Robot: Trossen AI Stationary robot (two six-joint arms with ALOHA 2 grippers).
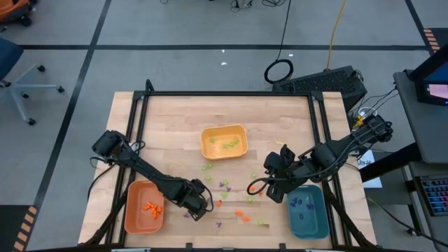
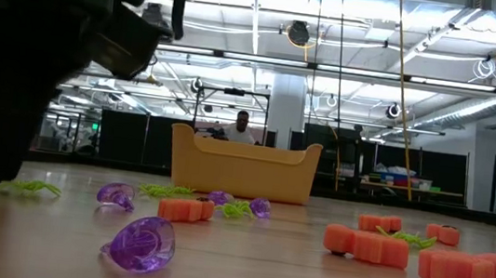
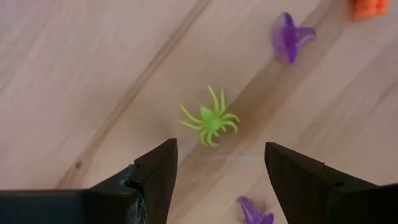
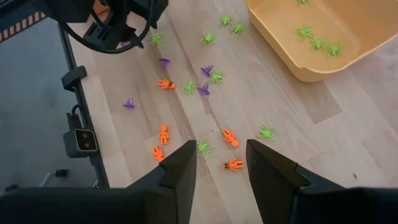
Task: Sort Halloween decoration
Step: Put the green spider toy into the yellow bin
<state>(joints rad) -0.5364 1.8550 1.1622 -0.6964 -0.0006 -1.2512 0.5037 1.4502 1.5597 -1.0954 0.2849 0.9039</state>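
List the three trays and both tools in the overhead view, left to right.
Orange tray → left tool → yellow tray → right tool → teal tray.

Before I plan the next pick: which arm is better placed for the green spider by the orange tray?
Left. The left pincer hangs open with the green spider just ahead; the right pincer is by the teal tray.

even, bright overhead light from ceiling lamps [image 2: 299,34] — soft shadows, nearest purple piece [image 2: 139,244] blurred
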